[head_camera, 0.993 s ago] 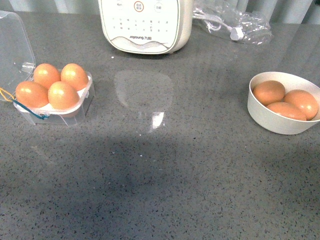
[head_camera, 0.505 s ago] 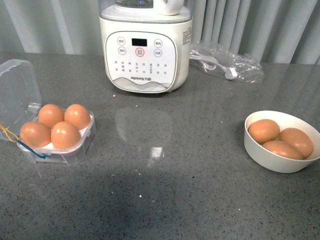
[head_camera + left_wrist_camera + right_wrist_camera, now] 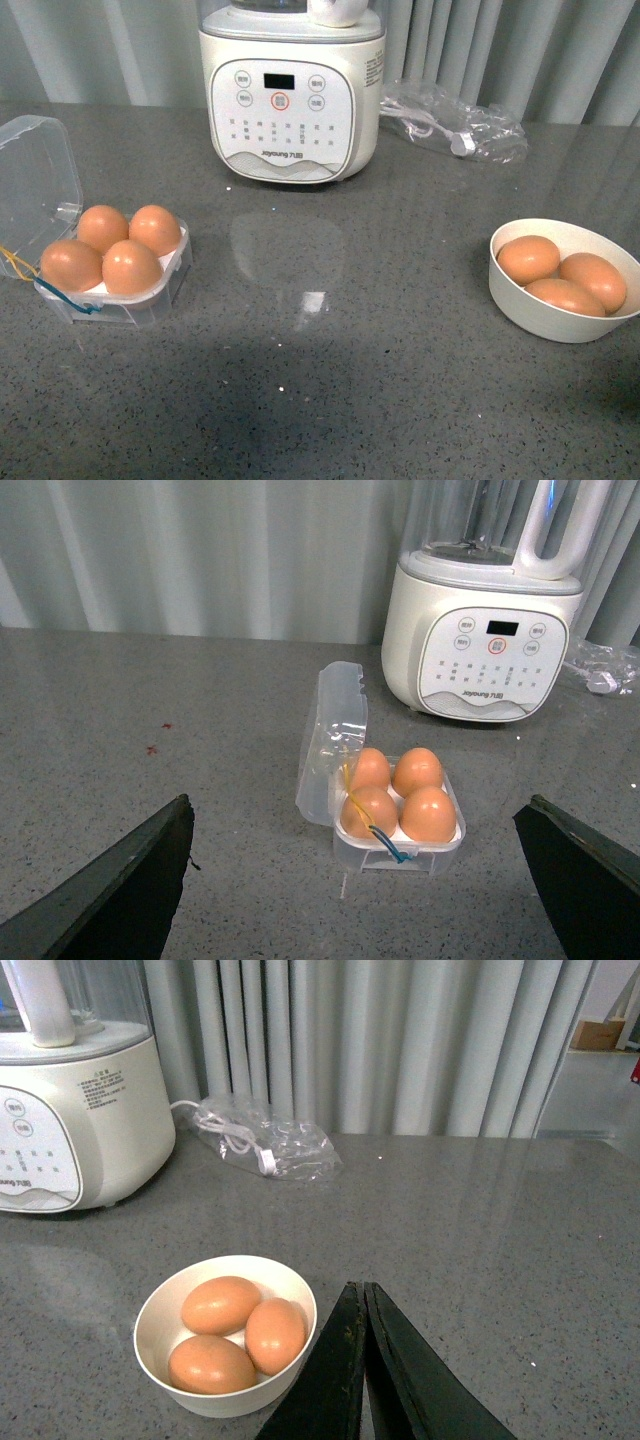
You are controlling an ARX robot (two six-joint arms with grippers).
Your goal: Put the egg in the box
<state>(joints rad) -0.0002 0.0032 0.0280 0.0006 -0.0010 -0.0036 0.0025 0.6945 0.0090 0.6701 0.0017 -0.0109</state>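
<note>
Gaping left end effector (image 3: 356,802), closed right end effector (image 3: 362,1290): wrist views only (box (image 3: 150,306) full).

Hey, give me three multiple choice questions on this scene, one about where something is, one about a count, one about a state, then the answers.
1. Where is the bowl relative to the box? A. Well to its right. B. Touching it. C. Stacked on it.
2. How many eggs lie in the bowl? A. Two. B. Three. C. Five.
3. How is the box's lid? A. Shut. B. Open. C. Missing.
Answers: 1 A, the front view shows bowl at right, box at left, apart. 2 B, three show in front and right wrist views. 3 B, the lid stands up, leaving four eggs uncovered.
</note>
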